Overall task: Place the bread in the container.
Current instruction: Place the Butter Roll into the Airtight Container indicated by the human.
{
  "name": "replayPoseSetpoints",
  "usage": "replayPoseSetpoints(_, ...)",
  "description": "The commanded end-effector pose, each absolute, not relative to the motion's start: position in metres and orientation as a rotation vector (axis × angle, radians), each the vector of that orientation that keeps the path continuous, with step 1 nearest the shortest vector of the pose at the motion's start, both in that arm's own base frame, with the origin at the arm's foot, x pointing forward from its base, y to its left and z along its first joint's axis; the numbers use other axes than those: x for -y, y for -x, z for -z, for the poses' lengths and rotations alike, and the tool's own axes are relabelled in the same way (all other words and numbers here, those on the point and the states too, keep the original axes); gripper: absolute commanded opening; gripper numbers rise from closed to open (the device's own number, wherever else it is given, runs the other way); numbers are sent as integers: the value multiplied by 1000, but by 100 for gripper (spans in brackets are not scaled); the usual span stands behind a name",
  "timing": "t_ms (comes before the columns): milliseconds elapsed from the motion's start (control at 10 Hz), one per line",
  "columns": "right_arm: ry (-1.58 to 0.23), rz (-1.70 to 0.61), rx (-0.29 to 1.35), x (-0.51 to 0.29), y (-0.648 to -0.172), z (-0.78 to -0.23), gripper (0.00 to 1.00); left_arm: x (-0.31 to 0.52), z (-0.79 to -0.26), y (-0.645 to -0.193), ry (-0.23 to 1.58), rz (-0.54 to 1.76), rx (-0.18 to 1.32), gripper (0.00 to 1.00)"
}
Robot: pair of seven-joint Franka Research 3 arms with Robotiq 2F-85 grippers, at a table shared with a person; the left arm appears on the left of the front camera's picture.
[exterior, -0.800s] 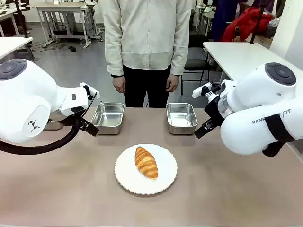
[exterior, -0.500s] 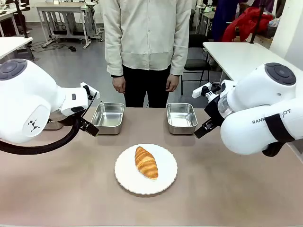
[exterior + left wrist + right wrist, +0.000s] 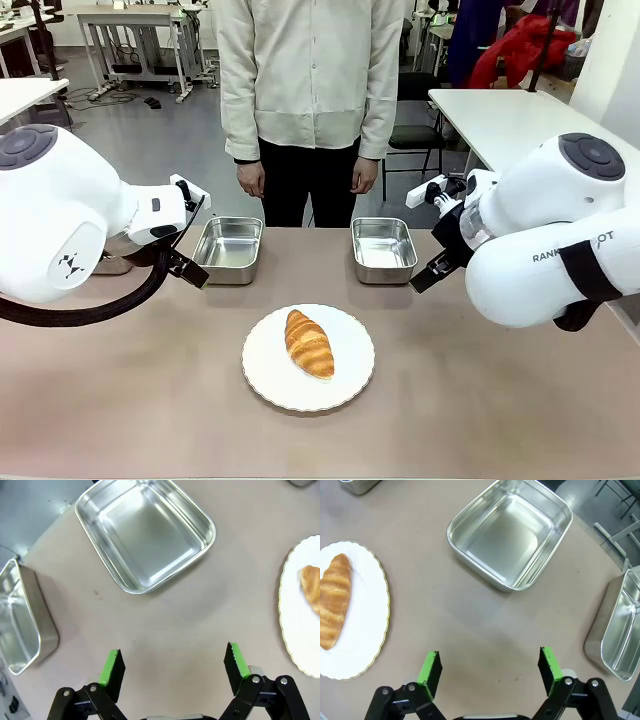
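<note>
**Left pincer** (image 3: pixel 175 655): the jaws stand wide, the green pads are well apart and nothing is between them. It hangs over bare tabletop (image 3: pixel 165 610). Straight ahead of it lies the first steel tray (image 3: pixel 145 535), empty and clear of the fingers. The second steel tray (image 3: pixel 20 620) sits off to its left in the wrist view, partly cut by the frame. To its right is the white plate (image 3: pixel 295 630), with one end of the croissant (image 3: pixel 312 587) showing on it.

**Right pincer** (image 3: pixel 490 665): the jaws are likewise wide and empty, over bare tabletop. The third steel tray (image 3: pixel 512 535), empty, lies ahead of it. The fourth steel tray (image 3: pixel 620 625) lies to its right, at the frame's edge. The plate and croissant lie to its left, well apart from the pads.

**Croissant**: it rests on the scallop-edged plate, between the two pincers. It touches neither pincer and lies in no tray.

**Person**: stands at the far side of the tabletop, beyond both pincers. Both hands hang at the sides, near no tray.
</note>
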State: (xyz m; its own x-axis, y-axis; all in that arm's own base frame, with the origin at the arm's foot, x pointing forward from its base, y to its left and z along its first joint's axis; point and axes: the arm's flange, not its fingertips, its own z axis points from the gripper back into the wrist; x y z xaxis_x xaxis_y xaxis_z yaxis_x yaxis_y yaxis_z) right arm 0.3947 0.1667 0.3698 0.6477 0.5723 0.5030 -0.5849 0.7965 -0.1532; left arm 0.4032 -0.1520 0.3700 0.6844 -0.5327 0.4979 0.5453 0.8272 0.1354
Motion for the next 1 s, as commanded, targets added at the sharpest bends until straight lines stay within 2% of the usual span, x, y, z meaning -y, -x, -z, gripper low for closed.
replayPoseSetpoints(0,-24,-657,565,-167,-395,-370,100,152,-370,-403,24,604,550,100)
replayPoseSetpoints(100,-24,-658,564,-167,-395,-370,100,152,-370,-403,24,604,550,100)
replayPoseSetpoints(400,-105,-636,644,-133,-402,-462,100,93,-456,-400,151,628,623,100)
replayPoseSetpoints(700,-225,-692,704,-45,-391,-550,100,15,-525,-410,278,675,630,100)
replayPoseSetpoints(900,-267,-742,725,18,-384,-571,100,-41,-539,-415,394,883,644,100)
